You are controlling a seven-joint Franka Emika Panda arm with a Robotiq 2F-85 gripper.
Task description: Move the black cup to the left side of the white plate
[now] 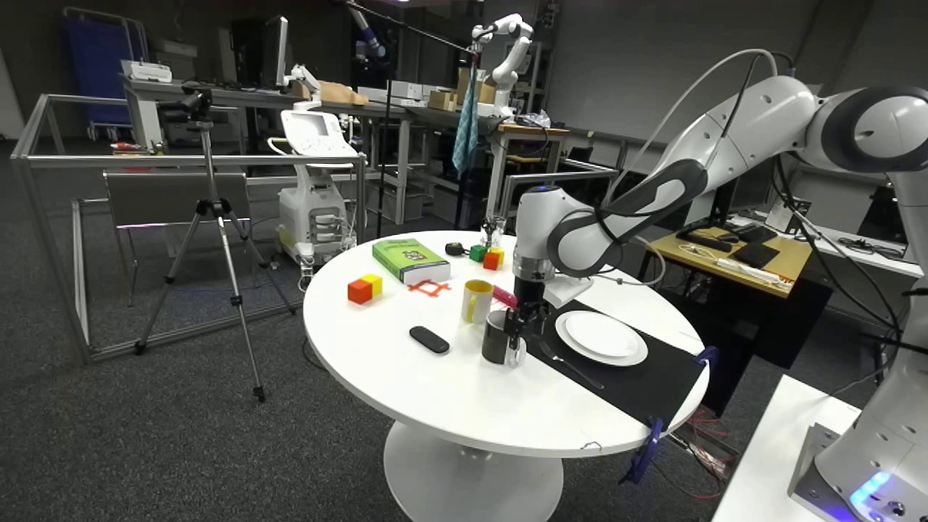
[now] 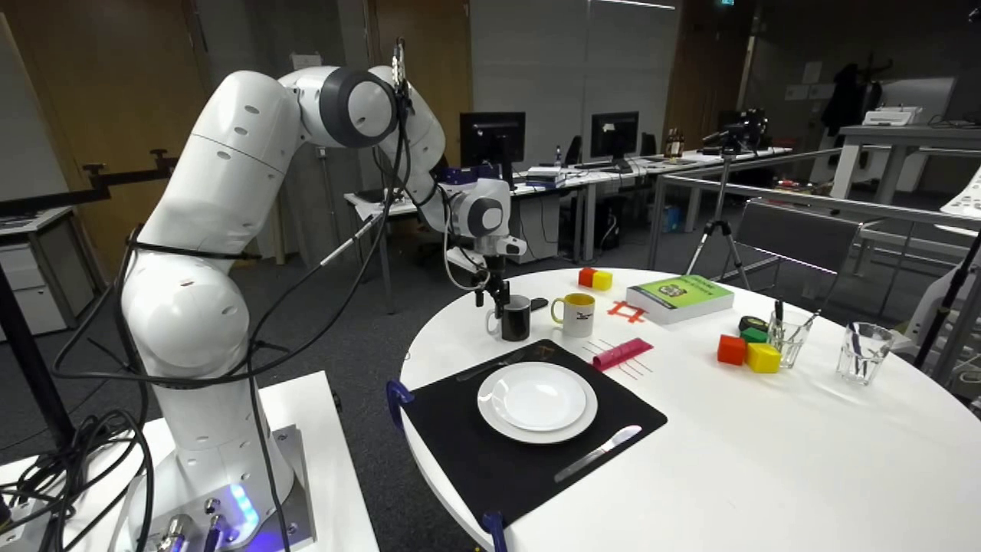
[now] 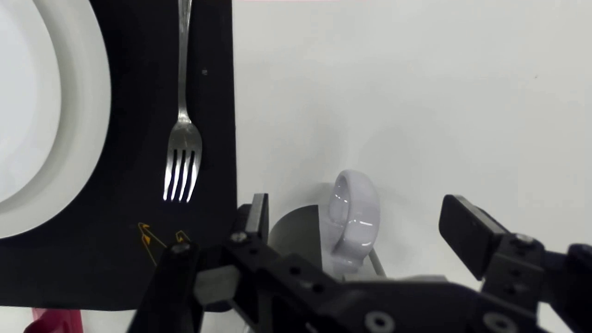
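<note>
The hand [image 3: 360, 215] stands wide, gripping nothing; the black cup [image 3: 296, 233] is upright right at it, its white handle [image 3: 365, 208] showing between the fingers [image 3: 467, 233]. Pulling away sideways could snag that handle and tip the cup; closing here might pinch the handle alone, letting the body swing. Contact with the nearer finger I can't tell. Off that finger's outer side, the fork [image 3: 184, 138] could be shifted by dragging. Past the cup, a shove might hit the pale cup [image 1: 476, 301]; farther off, a low carry could knock the plate [image 3: 88, 115].
</note>
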